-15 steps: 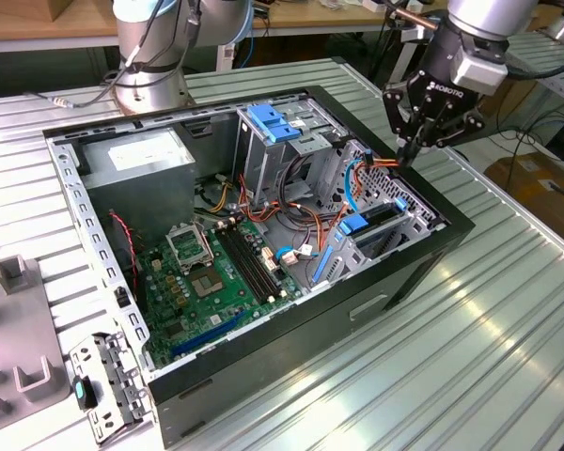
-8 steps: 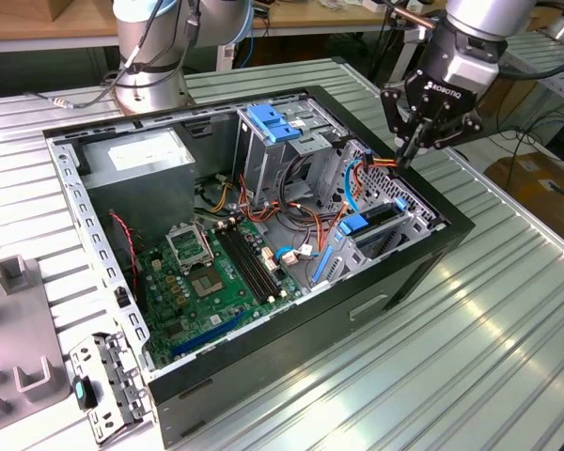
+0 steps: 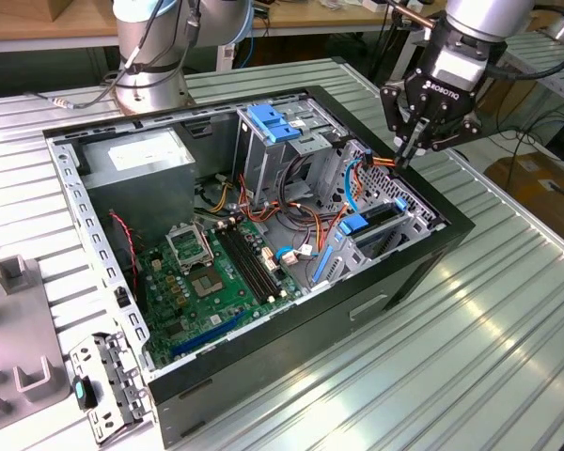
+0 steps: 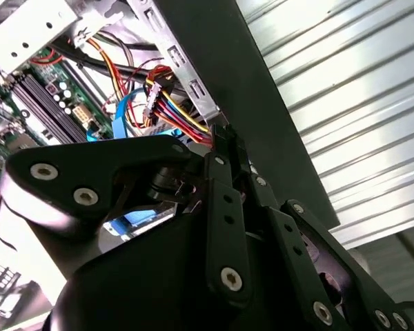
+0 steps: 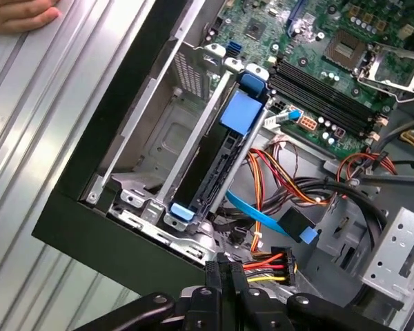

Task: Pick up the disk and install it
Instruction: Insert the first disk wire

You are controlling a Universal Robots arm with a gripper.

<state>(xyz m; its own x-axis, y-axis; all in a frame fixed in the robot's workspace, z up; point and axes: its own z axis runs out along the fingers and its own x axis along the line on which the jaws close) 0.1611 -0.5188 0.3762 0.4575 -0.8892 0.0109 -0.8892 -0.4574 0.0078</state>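
The gripper (image 5: pixel 224 265) pinches a bundle of coloured power wires (image 5: pixel 269 263), fingers closed on it, above the open computer case (image 3: pixel 409 258). Inside the case, the disk (image 5: pixel 224 162) sits slotted upright in its silver drive bay (image 5: pixel 162 131).

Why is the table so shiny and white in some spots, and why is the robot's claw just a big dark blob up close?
In the exterior view, overhead light glares off the ribbed metal table, washing bands white. In the second wrist view, the same glare streaks the table, while the gripper sits so near the camera that its black links loom dark. In the first wrist view, the disk looks evenly lit.
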